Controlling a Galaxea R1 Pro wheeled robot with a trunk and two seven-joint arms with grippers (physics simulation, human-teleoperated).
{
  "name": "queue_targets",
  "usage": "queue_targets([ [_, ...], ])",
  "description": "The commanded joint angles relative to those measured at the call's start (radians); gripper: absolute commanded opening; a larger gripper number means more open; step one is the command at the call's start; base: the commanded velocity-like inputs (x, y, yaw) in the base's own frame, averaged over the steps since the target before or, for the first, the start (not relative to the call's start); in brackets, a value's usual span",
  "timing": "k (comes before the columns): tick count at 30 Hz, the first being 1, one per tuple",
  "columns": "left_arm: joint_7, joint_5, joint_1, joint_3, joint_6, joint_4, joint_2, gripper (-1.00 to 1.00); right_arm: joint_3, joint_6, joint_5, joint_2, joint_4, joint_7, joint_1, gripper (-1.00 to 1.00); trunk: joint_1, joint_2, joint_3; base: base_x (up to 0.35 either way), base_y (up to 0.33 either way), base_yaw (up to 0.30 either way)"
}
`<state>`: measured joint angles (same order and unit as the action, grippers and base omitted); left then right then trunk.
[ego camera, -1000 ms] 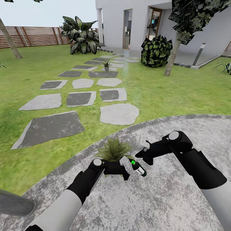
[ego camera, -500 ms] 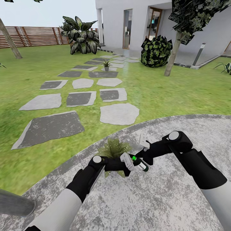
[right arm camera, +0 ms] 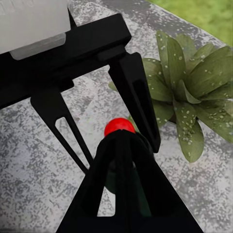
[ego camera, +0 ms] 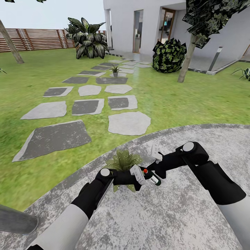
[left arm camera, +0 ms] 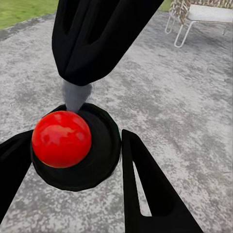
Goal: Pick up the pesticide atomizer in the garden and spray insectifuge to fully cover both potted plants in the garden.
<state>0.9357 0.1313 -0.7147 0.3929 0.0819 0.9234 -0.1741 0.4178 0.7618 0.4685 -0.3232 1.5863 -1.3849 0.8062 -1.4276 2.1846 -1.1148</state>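
Note:
My left gripper (ego camera: 140,175) is shut on the pesticide atomizer (ego camera: 153,179), a small dark bottle held low over the grey patio (ego camera: 180,215). In the left wrist view its black body (left arm camera: 97,167) sits between my fingers, with a red ball (left arm camera: 61,139) on its nozzle end. My right gripper (ego camera: 155,168) reaches in from the right, fingers together, its tip touching the nozzle (right arm camera: 119,127). One potted plant (ego camera: 123,161) stands just beyond the left gripper, and its leaves (right arm camera: 194,82) show beside the nozzle. The other potted plant (ego camera: 115,71) stands far off on the stepping stones.
Grey stepping stones (ego camera: 128,122) cross the lawn toward the house. A dark round shrub (ego camera: 169,55) and a tree trunk (ego camera: 186,62) stand at the right. A big palm (ego camera: 86,38) and a slat fence (ego camera: 38,39) are behind. A white chair (left arm camera: 201,14) stands on the patio.
The ball on the atomizer's nozzle has turned from green to red. Earlier, the left gripper lifted the atomizer slightly toward the right gripper; both arms have since held still.

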Motion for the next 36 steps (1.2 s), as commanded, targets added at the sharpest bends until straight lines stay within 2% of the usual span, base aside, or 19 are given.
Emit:
queue_targets([
  [1, 0.005, 0.002, 0.000, -0.001, 0.009, 0.002, 0.000, -1.00, 0.001, 0.008, 0.007, 0.000, 0.001, -0.006, 0.002, -1.00, 0.000, 0.000, -0.001, 0.000, 0.000, 0.000],
  [12, 0.004, 0.005, 0.000, -0.002, 0.008, -0.006, 0.000, -1.00, 0.000, 0.008, 0.007, -0.003, 0.001, -0.006, 0.001, -1.00, 0.000, 0.000, -0.001, 0.000, 0.000, 0.000],
  [19, -0.008, 0.021, 0.001, -0.007, 0.005, -0.073, 0.000, -1.00, -0.006, 0.007, 0.007, -0.021, 0.001, -0.007, 0.003, -1.00, 0.000, 0.000, -0.001, 0.000, 0.000, 0.000],
  [20, -0.021, 0.022, 0.000, -0.007, 0.005, -0.090, 0.013, -1.00, -0.006, 0.007, 0.006, -0.028, 0.001, -0.007, 0.003, -1.00, 0.000, 0.000, -0.001, 0.000, 0.000, 0.000],
  [21, -0.052, 0.023, 0.000, -0.007, 0.006, -0.114, 0.039, -1.00, -0.008, 0.007, 0.006, -0.040, 0.001, -0.008, 0.003, -1.00, 0.000, 0.000, -0.001, 0.000, 0.000, 0.000],
  [25, -0.088, 0.025, 0.000, -0.006, 0.008, -0.168, 0.080, -1.00, -0.010, 0.008, 0.005, -0.059, 0.001, -0.009, 0.000, -1.00, 0.000, 0.000, -0.001, 0.000, 0.000, 0.000],
  [27, -0.097, 0.025, 0.000, -0.006, 0.010, -0.186, 0.096, -1.00, -0.023, 0.008, 0.004, -0.066, 0.001, -0.009, -0.005, -1.00, 0.000, 0.000, -0.001, 0.000, 0.000, 0.000],
  [31, -0.133, 0.038, 0.002, -0.006, 0.025, -0.217, 0.125, -1.00, -0.120, 0.006, 0.004, -0.099, -0.006, -0.007, -0.023, -1.00, 0.000, 0.000, -0.001, 0.000, 0.000, 0.000],
  [32, -0.152, 0.049, 0.007, -0.006, 0.036, -0.228, 0.130, -1.00, -0.159, 0.006, 0.004, -0.112, -0.008, -0.006, -0.034, -1.00, 0.000, 0.000, -0.001, 0.000, 0.000, 0.000],
  [33, -0.192, 0.062, 0.023, -0.007, 0.055, -0.241, 0.135, -1.00, -0.217, 0.006, 0.003, -0.125, -0.009, -0.006, -0.054, -1.00, 0.000, 0.000, -0.001, 0.000, 0.000, 0.000],
  [34, -0.207, 0.065, 0.029, -0.007, 0.061, -0.244, 0.136, -1.00, -0.236, 0.006, 0.003, -0.129, -0.010, -0.006, -0.063, -1.00, 0.000, 0.000, -0.001, 0.000, 0.000, 0.000],
  [35, -0.235, 0.069, 0.040, -0.008, 0.074, -0.248, 0.138, -1.00, -0.273, 0.006, 0.004, -0.138, -0.010, -0.006, -0.085, -1.00, 0.000, 0.000, -0.001, 0.000, 0.000, 0.000],
  [36, -0.247, 0.070, 0.046, -0.008, 0.081, -0.251, 0.139, -1.00, -0.291, 0.006, 0.004, -0.144, -0.010, -0.006, -0.097, 1.00, 0.000, 0.000, -0.001, 0.000, 0.000, 0.000],
])
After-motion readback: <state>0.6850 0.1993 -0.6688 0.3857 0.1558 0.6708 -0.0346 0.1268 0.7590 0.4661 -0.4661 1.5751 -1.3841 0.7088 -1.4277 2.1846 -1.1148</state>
